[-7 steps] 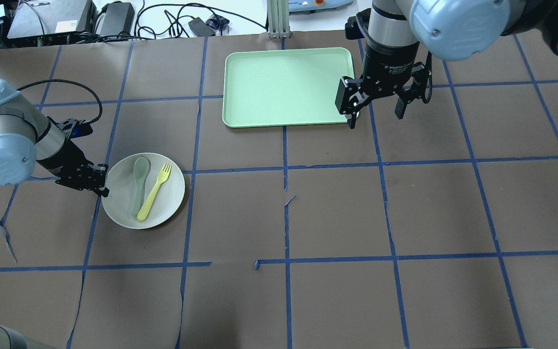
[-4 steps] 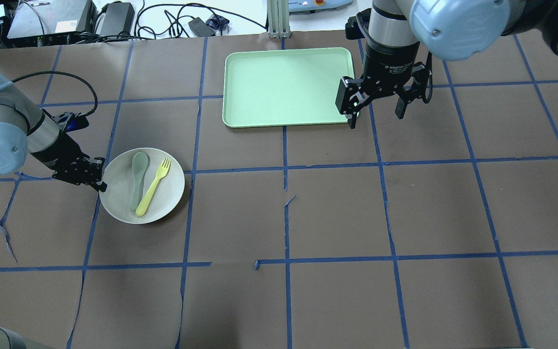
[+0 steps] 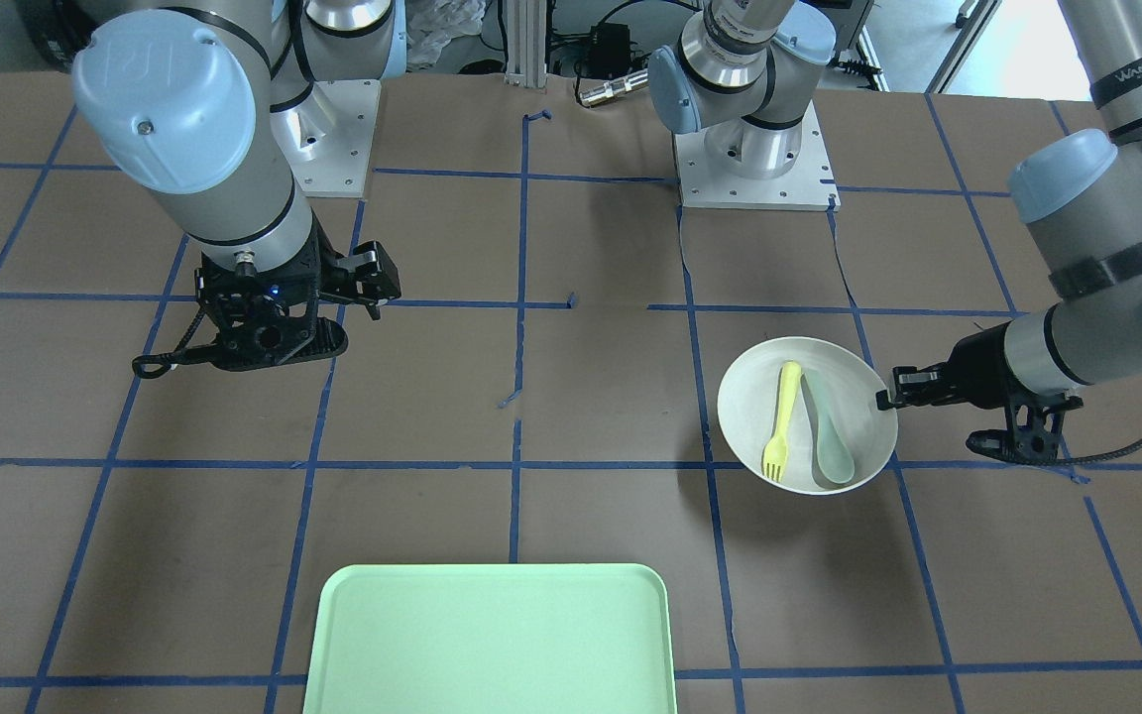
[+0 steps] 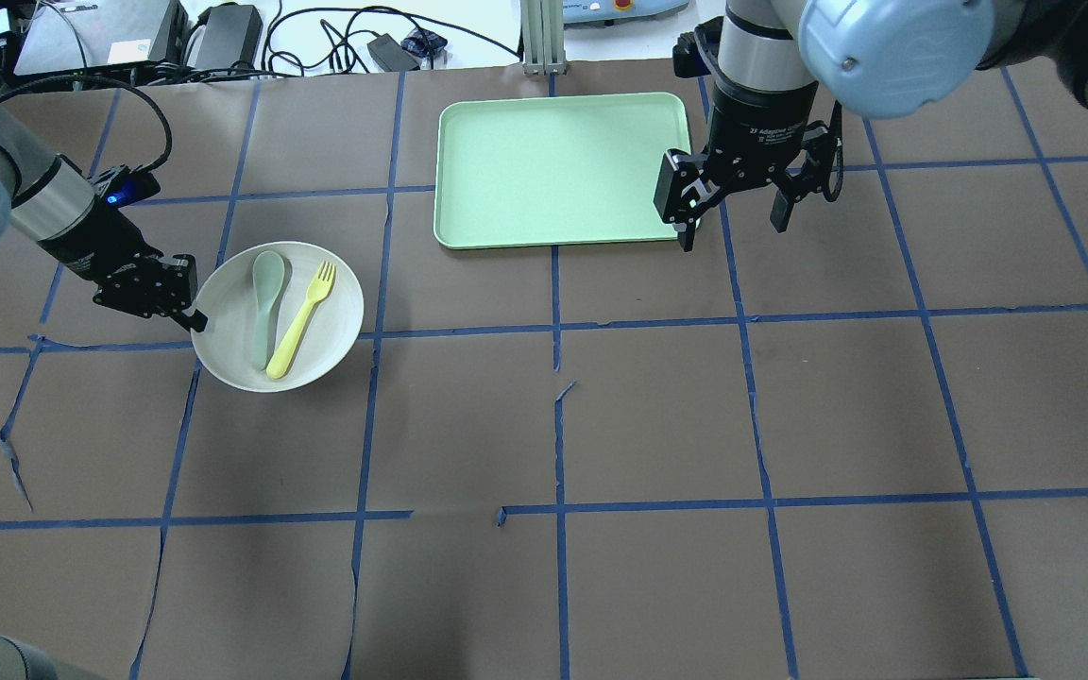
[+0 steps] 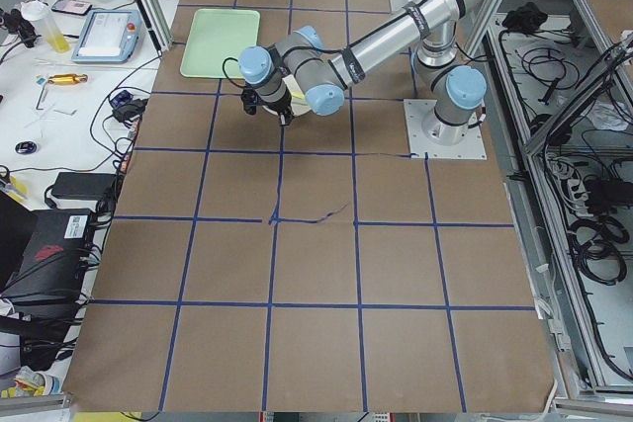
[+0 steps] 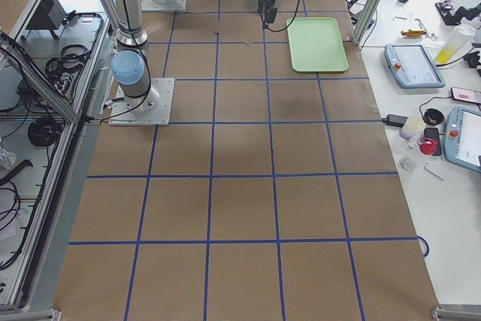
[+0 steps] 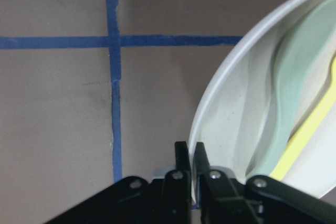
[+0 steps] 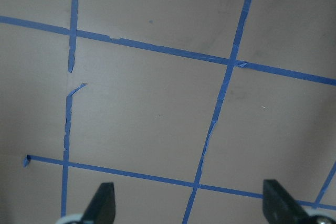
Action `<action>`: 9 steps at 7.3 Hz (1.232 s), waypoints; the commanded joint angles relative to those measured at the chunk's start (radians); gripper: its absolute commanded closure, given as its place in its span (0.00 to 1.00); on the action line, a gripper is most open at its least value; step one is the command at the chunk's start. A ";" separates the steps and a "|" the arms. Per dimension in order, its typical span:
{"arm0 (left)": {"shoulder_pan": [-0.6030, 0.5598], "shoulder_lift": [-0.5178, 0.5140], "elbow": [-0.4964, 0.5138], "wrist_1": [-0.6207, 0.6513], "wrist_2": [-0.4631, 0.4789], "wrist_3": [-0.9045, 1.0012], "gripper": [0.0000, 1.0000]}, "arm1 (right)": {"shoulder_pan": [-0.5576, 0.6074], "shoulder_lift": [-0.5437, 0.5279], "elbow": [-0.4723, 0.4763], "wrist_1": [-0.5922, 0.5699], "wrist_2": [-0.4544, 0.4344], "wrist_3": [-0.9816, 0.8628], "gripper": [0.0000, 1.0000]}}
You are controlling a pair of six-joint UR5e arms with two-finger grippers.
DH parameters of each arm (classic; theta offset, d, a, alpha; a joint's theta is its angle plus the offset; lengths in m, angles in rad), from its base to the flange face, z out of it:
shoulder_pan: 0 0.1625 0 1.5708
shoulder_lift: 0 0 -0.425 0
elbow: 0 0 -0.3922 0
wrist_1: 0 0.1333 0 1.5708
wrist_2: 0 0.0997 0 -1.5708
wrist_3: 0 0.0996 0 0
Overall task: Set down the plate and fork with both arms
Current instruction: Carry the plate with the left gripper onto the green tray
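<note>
The off-white plate (image 4: 331,316) hangs a little above the table at the left, with its shadow below it. The pale-yellow fork (image 4: 303,316) and a grey-green spoon (image 4: 265,302) lie in it. My left gripper (image 4: 193,319) is shut on the plate's left rim. The left wrist view shows the jaws (image 7: 191,153) pinching the rim (image 7: 231,108). My right gripper (image 4: 733,231) is open and empty, hovering by the tray's right front corner. Its fingers (image 8: 105,203) stand wide apart over bare table.
The mint-green tray (image 4: 553,170) lies at the far middle of the table, with nothing in it. Brown paper with blue tape lines covers the table. Cables and boxes lie past the far edge.
My left gripper has carried the plate, with fork and spoon in it, upward and farther from the robot. The right arm has not moved.
</note>
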 commanded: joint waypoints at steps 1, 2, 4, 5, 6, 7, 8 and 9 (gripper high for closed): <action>-0.111 -0.010 0.028 0.040 -0.098 -0.169 1.00 | -0.001 -0.001 -0.001 0.001 -0.001 0.002 0.00; -0.174 -0.033 0.032 0.125 -0.131 -0.232 1.00 | -0.001 -0.001 -0.001 0.001 -0.001 0.004 0.00; -0.253 -0.107 0.083 0.203 -0.165 -0.387 1.00 | -0.001 -0.003 -0.001 0.006 -0.004 0.005 0.00; -0.294 -0.157 0.144 0.201 -0.163 -0.479 1.00 | -0.001 -0.004 -0.001 0.013 -0.004 0.007 0.00; -0.333 -0.211 0.227 0.165 -0.159 -0.539 1.00 | 0.001 -0.007 0.001 0.018 -0.004 0.007 0.00; -0.356 -0.263 0.319 0.119 -0.158 -0.615 1.00 | 0.001 -0.009 0.001 0.021 -0.004 0.007 0.00; -0.379 -0.313 0.397 0.109 -0.162 -0.695 1.00 | 0.004 -0.010 0.001 0.021 -0.003 0.007 0.00; -0.394 -0.360 0.442 0.114 -0.166 -0.728 1.00 | 0.004 -0.010 0.001 0.021 -0.003 0.008 0.00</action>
